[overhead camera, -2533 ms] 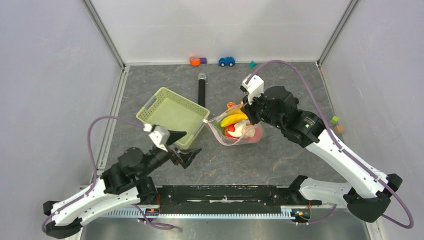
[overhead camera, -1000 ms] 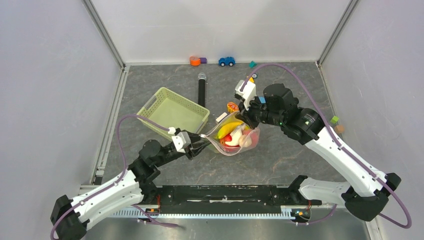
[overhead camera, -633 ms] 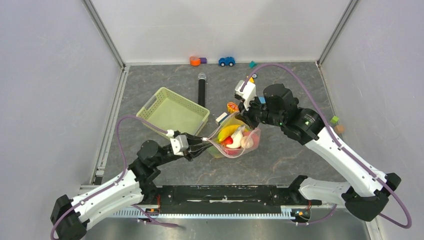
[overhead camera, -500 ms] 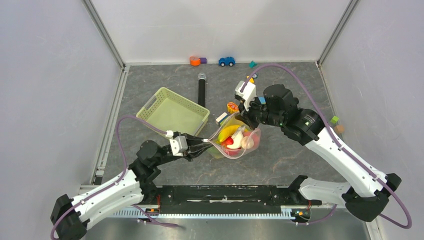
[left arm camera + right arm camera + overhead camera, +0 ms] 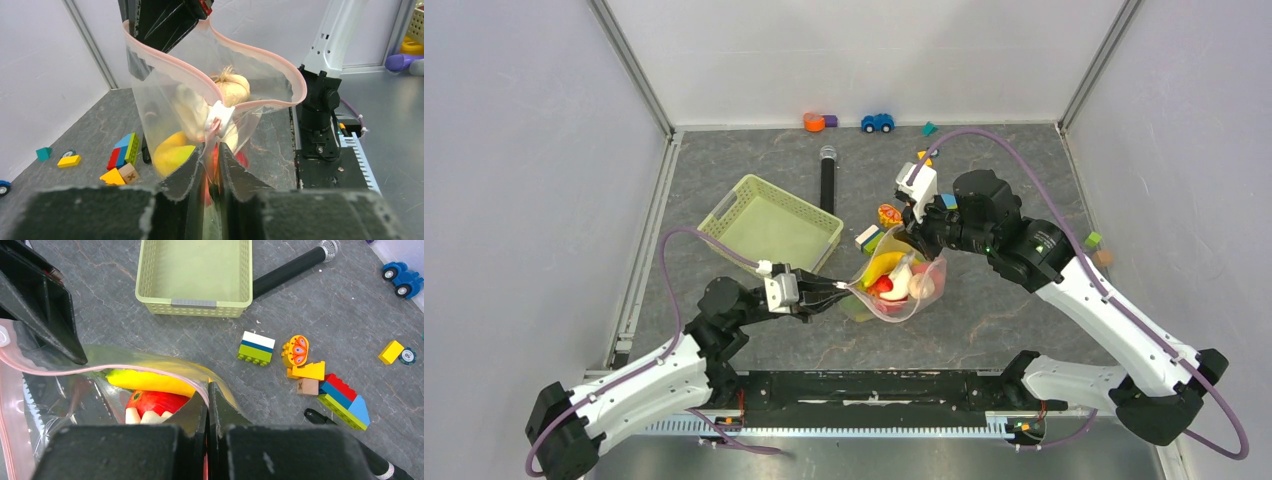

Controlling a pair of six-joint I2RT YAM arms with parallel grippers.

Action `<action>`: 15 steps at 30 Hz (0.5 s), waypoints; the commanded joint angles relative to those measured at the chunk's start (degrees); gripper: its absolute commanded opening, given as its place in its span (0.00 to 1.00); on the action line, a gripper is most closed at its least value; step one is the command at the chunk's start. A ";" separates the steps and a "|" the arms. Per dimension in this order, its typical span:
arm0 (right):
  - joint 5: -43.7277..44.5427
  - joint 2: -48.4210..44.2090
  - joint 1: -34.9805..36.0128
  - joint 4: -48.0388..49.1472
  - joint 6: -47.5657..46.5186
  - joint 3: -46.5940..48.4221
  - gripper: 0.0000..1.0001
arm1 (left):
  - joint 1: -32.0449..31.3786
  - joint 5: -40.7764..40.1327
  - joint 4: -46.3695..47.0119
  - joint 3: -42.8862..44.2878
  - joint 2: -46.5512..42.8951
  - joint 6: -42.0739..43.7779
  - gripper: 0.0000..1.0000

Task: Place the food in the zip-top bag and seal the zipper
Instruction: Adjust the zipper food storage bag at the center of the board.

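Note:
The clear zip-top bag (image 5: 902,290) hangs stretched between both grippers, mouth open. Inside it lies the food: a yellow banana (image 5: 882,264), a red tomato (image 5: 155,401) and a pale pinkish fruit (image 5: 232,87). My left gripper (image 5: 842,289) is shut on the bag's near-left end, just below the white slider (image 5: 220,115); thin film sits between its jaws (image 5: 212,146). My right gripper (image 5: 916,232) is shut on the far rim, pinching the pink zipper (image 5: 100,367) strip at its fingertips (image 5: 208,387). The zipper (image 5: 260,55) curves open around the mouth.
A pale green basket (image 5: 724,215) stands left of the bag. A black microphone (image 5: 827,180) lies behind it. Loose coloured blocks (image 5: 340,392) and a white-blue-green block (image 5: 256,347) lie beside the bag. A toy car (image 5: 877,122) and more blocks (image 5: 819,122) sit at the back wall.
My left gripper came over from the basket's near corner to the bag's left end, and its jaws have narrowed onto the film. The bag has shifted slightly towards the front. The right gripper holds the rim as before.

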 commanded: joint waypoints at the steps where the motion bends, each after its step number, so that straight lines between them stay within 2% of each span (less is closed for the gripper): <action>1: -0.98 -1.10 -0.31 5.15 0.45 0.25 0.00 | 0.24 2.67 4.45 3.53 1.30 -2.37 0.15; 2: -0.99 -0.98 -0.22 5.15 0.45 0.26 0.00 | 0.24 2.70 4.42 3.89 1.71 -2.57 0.06; 3: -0.81 -0.96 -0.32 5.15 0.54 0.20 0.00 | 0.24 2.55 4.20 4.16 2.11 -2.74 0.02; 9: 0.17 -1.23 -0.28 5.15 0.48 -0.29 0.02 | 0.24 1.55 2.04 5.33 2.43 -3.11 0.02; 10: 0.20 -1.33 -0.26 5.21 0.06 -0.39 0.08 | 0.24 0.55 0.59 5.96 2.39 -3.44 0.02; 12: 0.21 -1.82 -0.26 5.55 -0.90 -0.75 0.35 | 0.24 -2.62 -3.74 7.78 2.29 -5.04 0.02; 13: -0.16 -2.32 -0.26 5.77 -1.96 -0.87 0.44 | 0.24 -4.39 -5.20 8.32 2.21 -5.88 0.02; 15: -1.20 -3.88 -0.27 7.44 -4.11 -1.04 0.58 | 0.24 -6.24 -6.91 8.73 2.17 -6.42 0.02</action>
